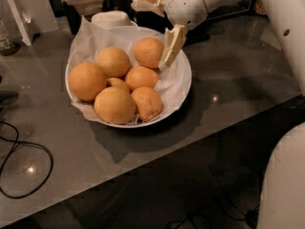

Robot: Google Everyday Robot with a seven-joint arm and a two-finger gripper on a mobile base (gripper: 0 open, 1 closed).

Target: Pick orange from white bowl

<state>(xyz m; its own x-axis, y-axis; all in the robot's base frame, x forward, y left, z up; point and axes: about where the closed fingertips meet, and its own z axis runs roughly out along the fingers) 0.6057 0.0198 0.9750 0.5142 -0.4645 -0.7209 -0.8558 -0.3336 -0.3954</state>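
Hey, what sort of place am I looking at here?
Probably an office kitchen or break-room counter: a smooth grey countertop, a wide paper-lined white bowl of round oranges, and a loose black cable. The robot's cream gripper hangs over the bowl's far side beside the rearmost orange.

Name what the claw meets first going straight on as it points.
Likely the paper lining of the white bowl, right beside the rear orange; the claw hangs over its far side, depth unclear.

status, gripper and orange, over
Gripper at right side of back-right orange, inside white bowl. Other oranges crowd its near side. Paper lining under gripper.
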